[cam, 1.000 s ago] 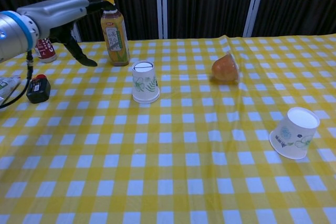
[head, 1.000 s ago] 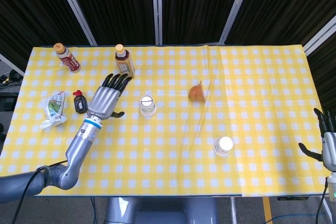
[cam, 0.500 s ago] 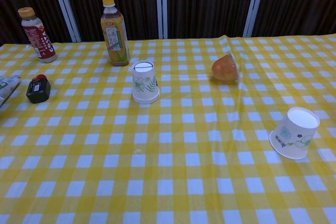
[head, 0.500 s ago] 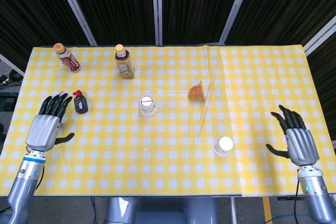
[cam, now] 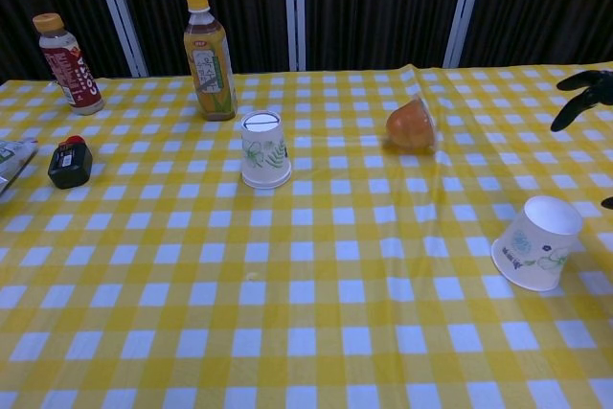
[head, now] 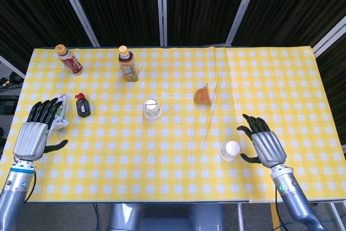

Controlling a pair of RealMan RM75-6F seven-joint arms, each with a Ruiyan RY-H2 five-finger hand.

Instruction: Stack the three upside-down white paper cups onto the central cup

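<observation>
No stacking shows yet: right hand (head: 266, 145), fingers spread and empty, hovers just beside the loose paper cup (head: 230, 150), well apart from the central cup (head: 152, 108).

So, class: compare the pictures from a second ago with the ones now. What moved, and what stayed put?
The left hand pulled back from beside the tea bottle to the table's left edge, open and empty. The right hand moved in from the right edge to just beside the near cup, fingers spread, not holding it. The near cup, the central cup, bottles and other items did not move.
</observation>
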